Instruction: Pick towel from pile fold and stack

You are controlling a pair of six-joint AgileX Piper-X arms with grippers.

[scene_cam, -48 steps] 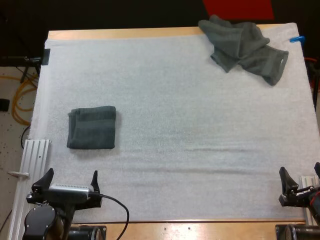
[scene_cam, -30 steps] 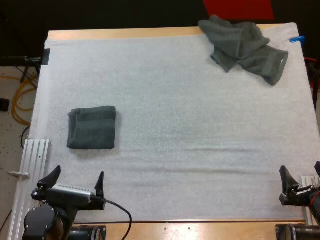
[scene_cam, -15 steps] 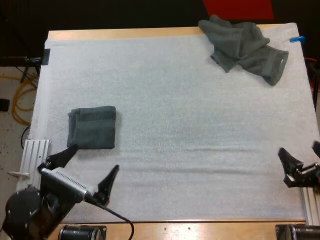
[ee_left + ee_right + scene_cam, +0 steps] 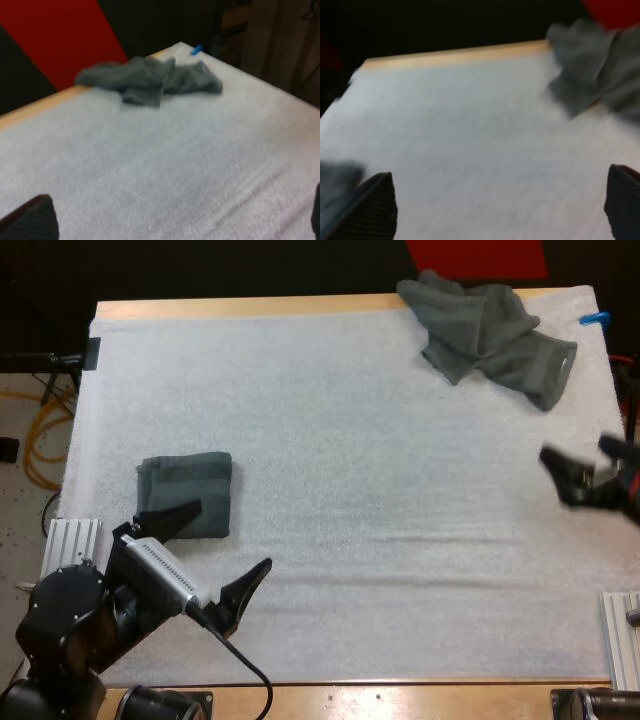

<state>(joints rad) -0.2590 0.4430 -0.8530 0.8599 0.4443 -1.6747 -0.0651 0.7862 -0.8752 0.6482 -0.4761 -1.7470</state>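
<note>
A crumpled dark grey-green towel pile (image 4: 490,335) lies at the mat's far right corner. One folded towel (image 4: 190,490) rests flat at the left of the mat. My left gripper (image 4: 222,545) is open just in front of the folded towel's near right corner, high above the table, angled toward the far right. In the left wrist view the pile (image 4: 150,82) sits far ahead of the open gripper (image 4: 180,200). My right gripper (image 4: 580,455) hangs open by the mat's right edge, short of the pile. The right wrist view has the pile (image 4: 590,65) beyond its wide-apart fingers (image 4: 377,200).
The white mat (image 4: 350,460) covers the wooden table, whose far edge (image 4: 250,306) runs behind the pile. A metal rail (image 4: 60,550) lies off the mat's left near corner, and another (image 4: 622,635) at the right near corner.
My left gripper has swung forward and turned toward the far right, rising high above the table. The right gripper has travelled from the near right corner toward the pile.
</note>
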